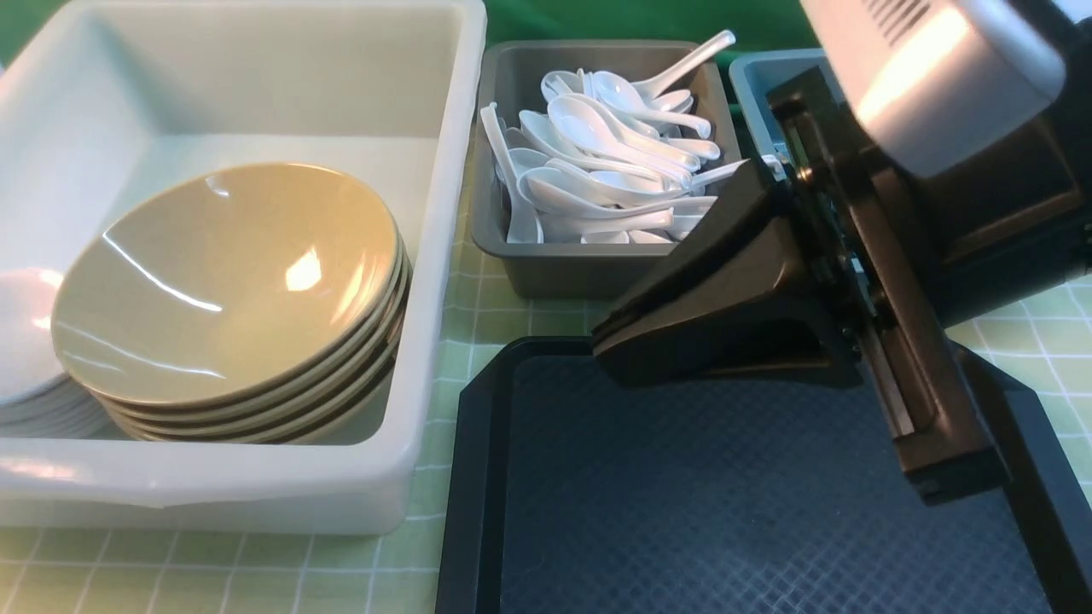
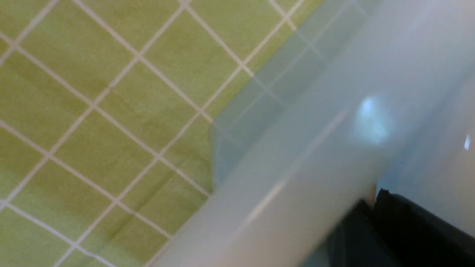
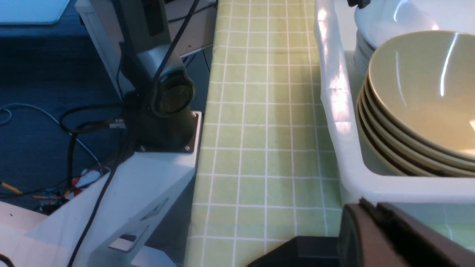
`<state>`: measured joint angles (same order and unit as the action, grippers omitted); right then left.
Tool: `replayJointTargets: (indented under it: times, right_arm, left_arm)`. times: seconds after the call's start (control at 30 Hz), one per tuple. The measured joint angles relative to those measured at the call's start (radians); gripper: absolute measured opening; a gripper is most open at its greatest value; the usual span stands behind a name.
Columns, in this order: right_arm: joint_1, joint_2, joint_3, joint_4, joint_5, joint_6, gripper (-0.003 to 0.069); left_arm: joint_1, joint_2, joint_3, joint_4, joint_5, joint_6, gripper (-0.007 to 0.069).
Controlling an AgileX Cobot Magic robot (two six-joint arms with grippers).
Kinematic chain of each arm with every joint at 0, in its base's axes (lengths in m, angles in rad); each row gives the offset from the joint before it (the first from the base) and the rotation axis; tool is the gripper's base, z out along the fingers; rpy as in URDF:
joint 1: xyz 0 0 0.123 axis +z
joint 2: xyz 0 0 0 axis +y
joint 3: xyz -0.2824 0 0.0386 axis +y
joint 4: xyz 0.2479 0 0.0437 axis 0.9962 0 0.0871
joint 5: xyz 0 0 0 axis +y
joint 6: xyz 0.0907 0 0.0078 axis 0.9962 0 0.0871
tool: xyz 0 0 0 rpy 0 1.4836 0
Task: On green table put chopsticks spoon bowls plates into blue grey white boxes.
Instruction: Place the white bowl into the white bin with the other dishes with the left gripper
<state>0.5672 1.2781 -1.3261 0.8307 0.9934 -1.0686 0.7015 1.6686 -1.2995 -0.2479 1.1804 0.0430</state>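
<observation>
Several tan bowls (image 1: pixel 222 281) (image 3: pixel 426 92) sit stacked in the big white box (image 1: pixel 444 256) (image 3: pixel 334 96), next to a pile of white plates (image 1: pixel 21 341) (image 3: pixel 374 18). Many white spoons (image 1: pixel 597 162) fill the grey box (image 1: pixel 554 269). The blue box (image 1: pixel 755 77) is mostly hidden behind my right arm. My right gripper (image 1: pixel 601 337) (image 3: pixel 365 204) is shut and empty, above the far edge of the black tray (image 1: pixel 725 495). My left gripper (image 2: pixel 374 194) is shut and empty by the white box's rim (image 2: pixel 297 178). The chopsticks are out of view.
The green table (image 1: pixel 486 324) (image 2: pixel 92 111) (image 3: pixel 259 129) shows between the boxes and beside the white box. The black tray's corner (image 3: pixel 297 252) lies by the right gripper. An arm base (image 3: pixel 163 96) with cables stands beyond the table's edge.
</observation>
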Motion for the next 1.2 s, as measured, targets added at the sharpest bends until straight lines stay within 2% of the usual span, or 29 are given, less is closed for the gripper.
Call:
replayJointTargets:
  times: [0.07, 0.47, 0.63, 0.8, 0.9, 1.07, 1.2]
  right_arm:
    - [0.0, 0.0, 0.0, -0.014, -0.007, 0.0, 0.0047]
    - [0.0, 0.0, 0.0, -0.017, -0.025, 0.0, 0.0047]
    - [0.0, 0.0, 0.0, -0.022, -0.035, 0.004, 0.0047]
    - [-0.031, 0.0, 0.0, -0.025, -0.112, 0.056, 0.0047]
    - [-0.089, 0.0, 0.0, -0.025, -0.183, 0.087, 0.0047]
    - [-0.271, 0.0, 0.0, -0.047, -0.237, 0.167, 0.0054]
    - [-0.426, 0.0, 0.0, -0.079, -0.235, 0.256, 0.0057]
  left_arm:
    - [0.0, 0.024, 0.0, -0.007, -0.014, 0.001, -0.0003]
    - [-0.001, 0.03, -0.001, -0.034, 0.0, 0.013, -0.0002]
    - [-0.001, -0.027, -0.001, -0.068, 0.025, 0.023, -0.0002]
    - [-0.019, -0.117, -0.001, -0.11, 0.03, 0.032, -0.0002]
    - [-0.107, -0.182, -0.001, -0.133, 0.016, 0.059, -0.0002]
    - [-0.46, -0.285, -0.001, -0.175, -0.066, 0.118, -0.0002]
    - [-0.638, -0.298, -0.001, -0.164, -0.149, 0.123, -0.0002]
